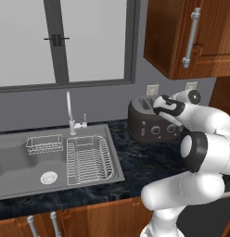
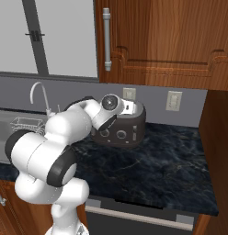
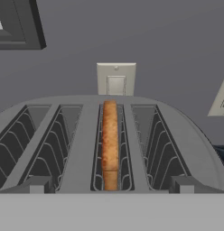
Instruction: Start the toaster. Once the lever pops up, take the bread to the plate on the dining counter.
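— Bread (image 3: 110, 144) first: where does it lie from the end effector (image 1: 159, 105)?

— Straight ahead and just below. From the hand's own camera the slice stands on edge in the third slot from the left of the toaster (image 1: 151, 122), near the middle of the picture, its long axis running directly away from the hand, along the slot.

— And the toaster itself?

— At the back edge of the kitchen counter, close under the wall outlets (image 3: 116, 79), to the right of the sink (image 1: 56, 157). The hand hovers over its top, toward the front.

— Jaws?

— Spread as wide as they go, holding nothing.

— So what does the next move turn on?

— My guess: the slice pokes just above its slot, so the toaster looks not yet started. The levers (image 3: 35, 185) lie at the near end of the slots, below the hand, so the coming push is downward there, not a reach into the slot.
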